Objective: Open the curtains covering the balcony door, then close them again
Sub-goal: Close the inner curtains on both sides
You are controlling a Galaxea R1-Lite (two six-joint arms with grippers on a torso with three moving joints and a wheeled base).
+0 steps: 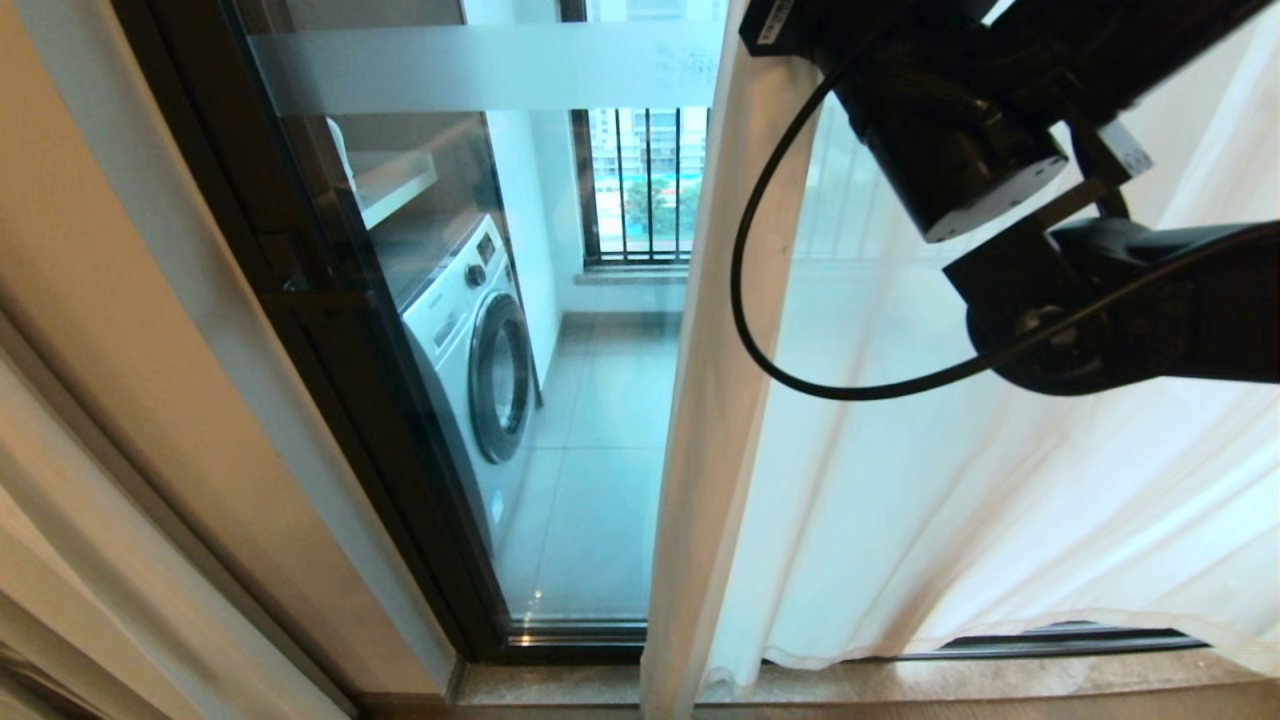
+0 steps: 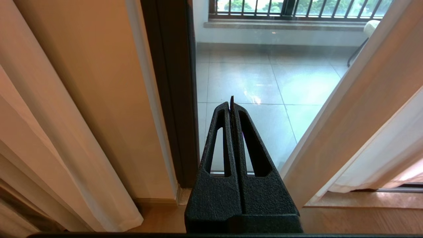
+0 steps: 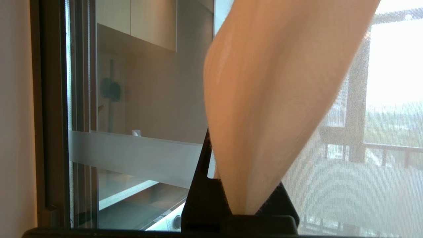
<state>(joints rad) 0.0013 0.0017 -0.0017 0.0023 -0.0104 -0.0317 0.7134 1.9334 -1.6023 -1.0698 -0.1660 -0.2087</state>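
Observation:
The sheer white curtains [image 1: 950, 500] cover the right part of the balcony door [image 1: 600, 420]; their folded leading edge [image 1: 715, 400] hangs down the middle. The door's left pane is bare, with a dark frame [image 1: 350, 380] and a frosted band [image 1: 480, 65]. My right arm [image 1: 960, 130] reaches up at the top right, its gripper beyond the head view. In the right wrist view, my right gripper [image 3: 236, 155] is shut on a tan-looking fold of curtain [image 3: 274, 99] beside the glass [image 3: 132, 155]. My left gripper [image 2: 231, 102] is parked low, shut and empty, facing the door [image 2: 251, 82].
A washing machine [image 1: 480, 360] and a black-barred railing [image 1: 645, 180] stand behind the glass on the tiled balcony. Thick beige drapes [image 2: 49, 132] hang against the wall left of the frame. A stone sill [image 1: 900, 685] runs under the curtain hem.

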